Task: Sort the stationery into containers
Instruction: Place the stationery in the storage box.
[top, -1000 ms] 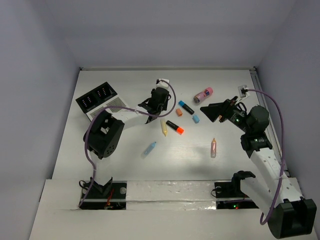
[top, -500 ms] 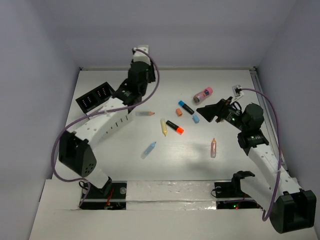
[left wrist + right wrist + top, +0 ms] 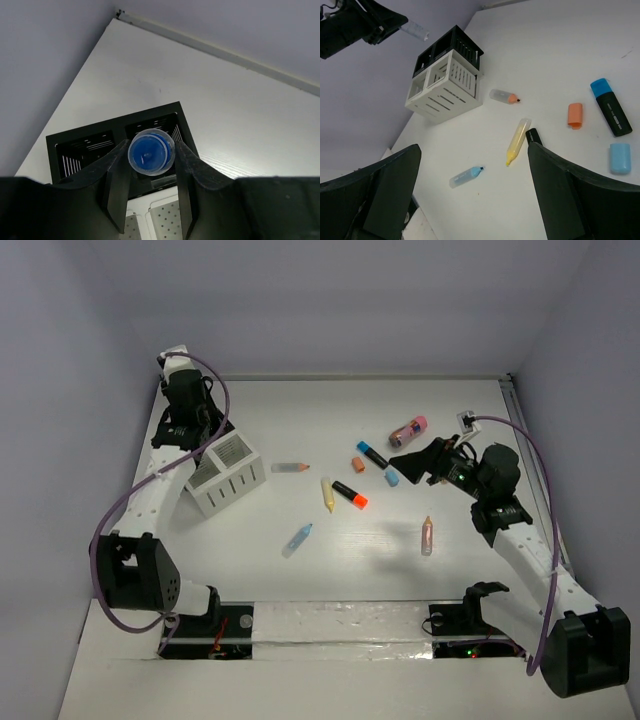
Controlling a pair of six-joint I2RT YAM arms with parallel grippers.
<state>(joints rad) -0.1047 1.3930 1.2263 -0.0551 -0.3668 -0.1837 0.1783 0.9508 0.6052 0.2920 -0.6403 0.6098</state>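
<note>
Pinching the tiny blue-capped clear bottle (image 3: 151,153) end-on, the left hand (image 3: 151,148) hangs directly over a black slotted organizer compartment (image 3: 152,122).

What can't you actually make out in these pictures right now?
- Top view: the left arm hides most of the organizer's black compartments.
- Left wrist view: only the blue cap of the held item shows; its body is hidden.
- Right wrist view: a finger hides most of the black marker.

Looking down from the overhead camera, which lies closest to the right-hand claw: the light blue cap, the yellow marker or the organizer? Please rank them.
1. light blue cap, just beside the right gripper.
2. yellow marker, mid-table.
3. organizer, far left.
</note>
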